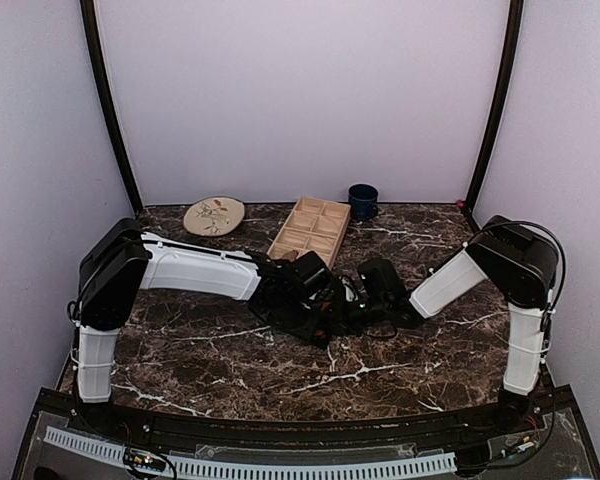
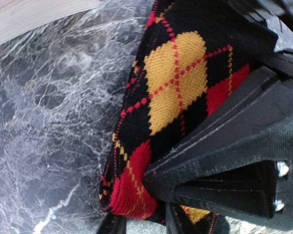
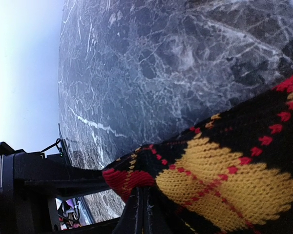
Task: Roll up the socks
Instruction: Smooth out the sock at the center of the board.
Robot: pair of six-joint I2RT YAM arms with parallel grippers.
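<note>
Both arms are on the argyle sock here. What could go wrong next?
The right pincer pinches only a thin edge of the sock, so the fabric might slip out during rolling. The left pincer sits close against it mid-table; the two could bump, or tug the sock opposite ways.

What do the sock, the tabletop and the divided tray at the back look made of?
Sock: knitted yarn, matte; stitch rows show in the yellow, red and black argyle. Tabletop: dark marble look with white veins, slightly glossy; could be real stone or a printed laminate. Divided tray: pale unfinished wood, probably; too small for grain.
</note>
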